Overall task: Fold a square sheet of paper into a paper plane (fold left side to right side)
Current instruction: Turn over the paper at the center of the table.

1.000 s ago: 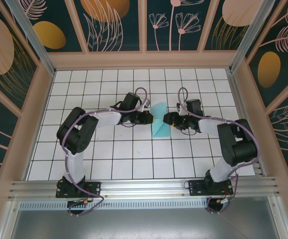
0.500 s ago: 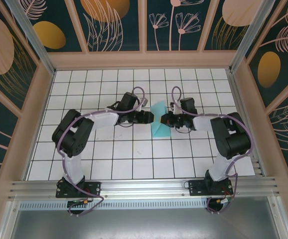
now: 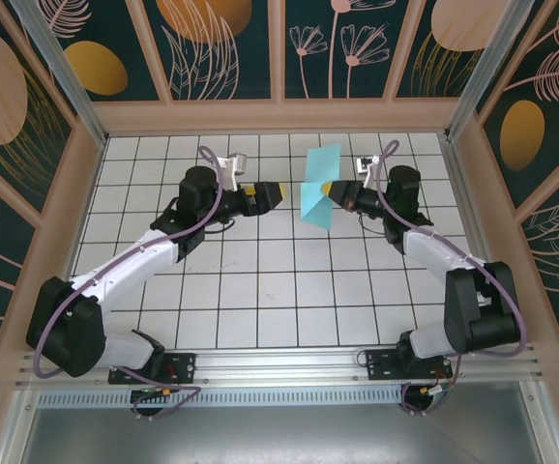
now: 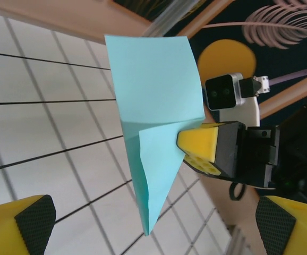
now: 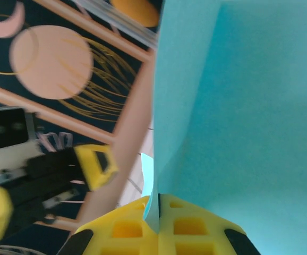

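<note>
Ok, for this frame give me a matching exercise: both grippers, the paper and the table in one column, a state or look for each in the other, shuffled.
Things:
1. left gripper
2. right gripper
3. sheet of paper
4. table

States:
A. shut, pinching the paper's edge
B. white tiles with a dark grid
C. open, fingers wide apart, beside the paper without touching it
D. light turquoise, creased, narrowing to a point

Pairs: 1-C, 2-A, 3-D, 4-B
</note>
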You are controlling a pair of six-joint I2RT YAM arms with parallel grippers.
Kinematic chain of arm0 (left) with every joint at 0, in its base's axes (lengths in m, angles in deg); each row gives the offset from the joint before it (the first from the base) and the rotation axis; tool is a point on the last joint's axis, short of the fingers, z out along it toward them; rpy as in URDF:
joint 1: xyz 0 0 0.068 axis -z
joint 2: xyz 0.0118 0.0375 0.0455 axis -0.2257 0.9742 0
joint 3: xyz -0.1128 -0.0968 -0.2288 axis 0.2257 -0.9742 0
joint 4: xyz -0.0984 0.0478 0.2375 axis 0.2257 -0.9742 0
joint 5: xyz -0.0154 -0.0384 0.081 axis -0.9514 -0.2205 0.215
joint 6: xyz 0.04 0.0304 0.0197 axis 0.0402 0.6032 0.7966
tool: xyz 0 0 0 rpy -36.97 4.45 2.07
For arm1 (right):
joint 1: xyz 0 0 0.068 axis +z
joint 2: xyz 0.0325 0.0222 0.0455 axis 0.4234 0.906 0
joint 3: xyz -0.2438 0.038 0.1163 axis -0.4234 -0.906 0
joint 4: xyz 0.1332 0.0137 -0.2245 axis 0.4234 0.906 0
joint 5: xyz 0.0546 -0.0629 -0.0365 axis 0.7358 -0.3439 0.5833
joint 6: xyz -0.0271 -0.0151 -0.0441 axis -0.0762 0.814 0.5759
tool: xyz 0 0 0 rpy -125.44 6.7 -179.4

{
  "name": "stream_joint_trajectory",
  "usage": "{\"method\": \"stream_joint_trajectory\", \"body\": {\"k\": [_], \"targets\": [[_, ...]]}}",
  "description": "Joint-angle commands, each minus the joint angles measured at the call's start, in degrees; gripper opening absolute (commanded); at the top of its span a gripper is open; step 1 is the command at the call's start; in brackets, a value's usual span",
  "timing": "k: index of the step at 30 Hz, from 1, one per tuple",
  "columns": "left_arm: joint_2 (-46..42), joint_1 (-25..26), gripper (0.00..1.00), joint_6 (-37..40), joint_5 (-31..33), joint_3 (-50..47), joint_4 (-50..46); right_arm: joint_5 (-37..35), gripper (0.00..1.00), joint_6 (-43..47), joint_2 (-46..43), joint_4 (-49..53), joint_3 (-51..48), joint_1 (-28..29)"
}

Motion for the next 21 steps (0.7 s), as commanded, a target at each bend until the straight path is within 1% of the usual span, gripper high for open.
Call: {"method": "stream_joint_trajectory", "body": {"k": [1,4,10,14,16,19,21], "targets": [[0.60,-0.14,0.99,-9.23,-9.05,-1.05,12.43,4.52,0.00,-7.89,-2.74,-10.20,2.91,0.80],[1.54,-0.12,0.99,-13.88,-14.19,-1.20,19.69,4.39,0.00,-8.50,-3.91,-9.39,5.28,3.01],[2.90,0.54,0.94,-16.59,-18.33,-0.70,23.32,3.05,0.00,-9.98,-4.24,-10.37,7.99,6.79],[4.32,1.30,0.85,-17.01,-19.48,0.03,23.24,2.43,0.00,-11.30,-3.67,-12.09,8.99,8.33],[4.95,1.52,0.78,-17.28,-19.85,0.08,23.65,2.24,0.00,-11.56,-3.40,-12.31,9.26,8.71],[5.27,1.70,0.68,-17.82,-20.12,-0.02,24.72,1.95,0.01,-10.69,-3.23,-10.85,9.49,9.06],[5.18,1.75,0.58,-17.82,-20.12,-0.01,24.82,1.64,0.01,-9.69,-3.26,-9.41,9.39,9.09]]}}
